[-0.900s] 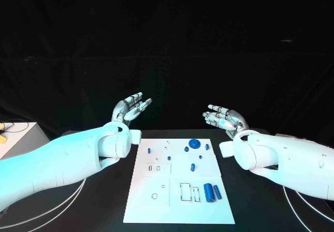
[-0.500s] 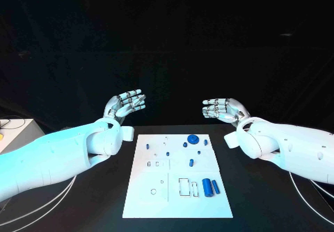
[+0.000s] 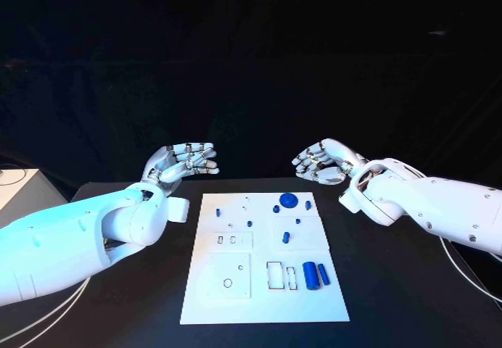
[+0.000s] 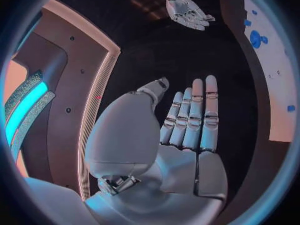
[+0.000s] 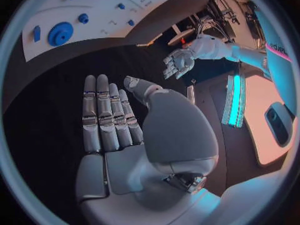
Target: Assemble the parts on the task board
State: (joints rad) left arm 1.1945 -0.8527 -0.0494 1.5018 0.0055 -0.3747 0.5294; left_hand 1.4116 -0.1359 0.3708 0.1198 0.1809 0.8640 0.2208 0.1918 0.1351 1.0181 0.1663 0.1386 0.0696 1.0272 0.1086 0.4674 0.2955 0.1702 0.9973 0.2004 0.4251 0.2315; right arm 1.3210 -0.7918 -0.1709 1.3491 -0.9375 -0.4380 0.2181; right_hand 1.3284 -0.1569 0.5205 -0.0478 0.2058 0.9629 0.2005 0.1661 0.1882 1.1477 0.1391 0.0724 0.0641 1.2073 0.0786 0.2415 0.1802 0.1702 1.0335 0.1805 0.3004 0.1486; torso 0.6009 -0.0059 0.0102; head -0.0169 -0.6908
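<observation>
Black table (image 3: 397, 290) bears task board (image 3: 236, 290) with blue parts (image 3: 310, 274).

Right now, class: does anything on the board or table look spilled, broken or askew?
Nothing stands out. The board lies flat and square on the table, the blue parts rest on it, and both the left hand and right hand hover beyond its far edge, holding nothing.

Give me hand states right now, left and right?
Left hand: open, holding nothing, raised beyond the task board.
Right hand: open, holding nothing, also raised beyond the board.
</observation>
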